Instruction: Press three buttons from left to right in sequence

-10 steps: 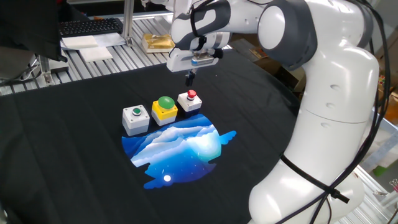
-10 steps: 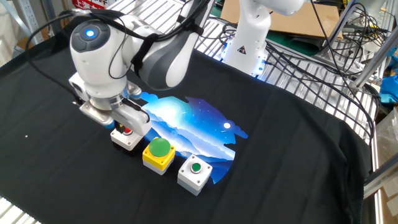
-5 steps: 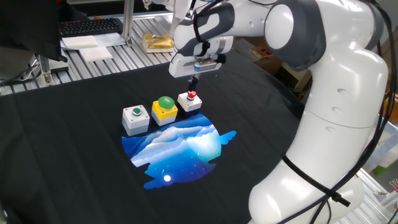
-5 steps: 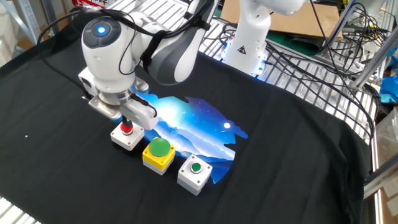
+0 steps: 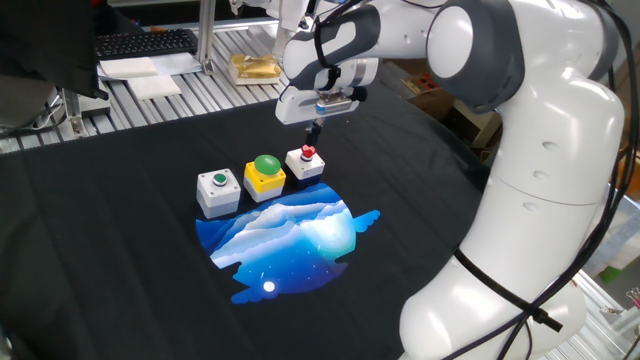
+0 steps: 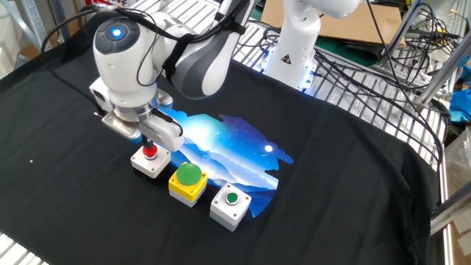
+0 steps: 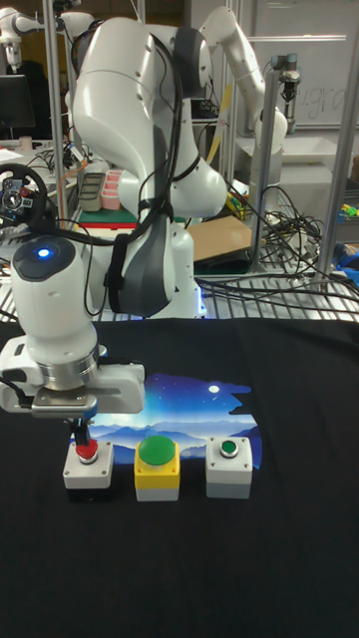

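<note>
Three button boxes stand in a row on the black cloth. The grey-white box with a small green button (image 5: 218, 190) (image 6: 231, 206) (image 7: 230, 469) is at one end. The yellow box with a green dome (image 5: 265, 175) (image 6: 187, 182) (image 7: 158, 469) is in the middle. The white box with a red button (image 5: 305, 163) (image 6: 151, 162) (image 7: 86, 471) is at the other end. My gripper (image 5: 314, 136) (image 6: 148, 144) (image 7: 80, 437) points straight down over the red button, its fingertips shut together into one narrow tip. Whether the tip touches the red cap I cannot tell.
A blue printed patch (image 5: 290, 235) lies on the cloth beside the boxes. A keyboard (image 5: 145, 42) and a yellow packet (image 5: 252, 68) sit on the slatted bench behind. The arm's base (image 6: 294, 44) and cables (image 6: 383, 51) are at the far side.
Over the last second the gripper moved a little sideways over the red button box. Since half a second ago it has barely shifted.
</note>
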Controlling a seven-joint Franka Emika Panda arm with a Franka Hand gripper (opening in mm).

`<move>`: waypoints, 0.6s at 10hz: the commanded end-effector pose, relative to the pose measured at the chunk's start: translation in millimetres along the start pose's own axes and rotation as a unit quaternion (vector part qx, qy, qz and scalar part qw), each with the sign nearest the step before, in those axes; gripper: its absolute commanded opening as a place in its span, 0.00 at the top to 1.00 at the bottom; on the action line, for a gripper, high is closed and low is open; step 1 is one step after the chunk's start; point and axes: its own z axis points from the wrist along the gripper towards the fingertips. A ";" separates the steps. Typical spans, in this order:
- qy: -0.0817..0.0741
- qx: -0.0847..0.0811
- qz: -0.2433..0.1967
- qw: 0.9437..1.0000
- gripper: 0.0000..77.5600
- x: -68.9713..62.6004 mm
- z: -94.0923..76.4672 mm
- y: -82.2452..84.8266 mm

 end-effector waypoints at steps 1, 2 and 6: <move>0.001 -0.006 -0.005 1.000 1.00 -1.1 -0.3 -0.2; 0.001 -0.006 -0.007 1.000 1.00 -1.2 1.7 -0.1; 0.001 -0.007 -0.009 1.000 1.00 -1.5 4.7 1.3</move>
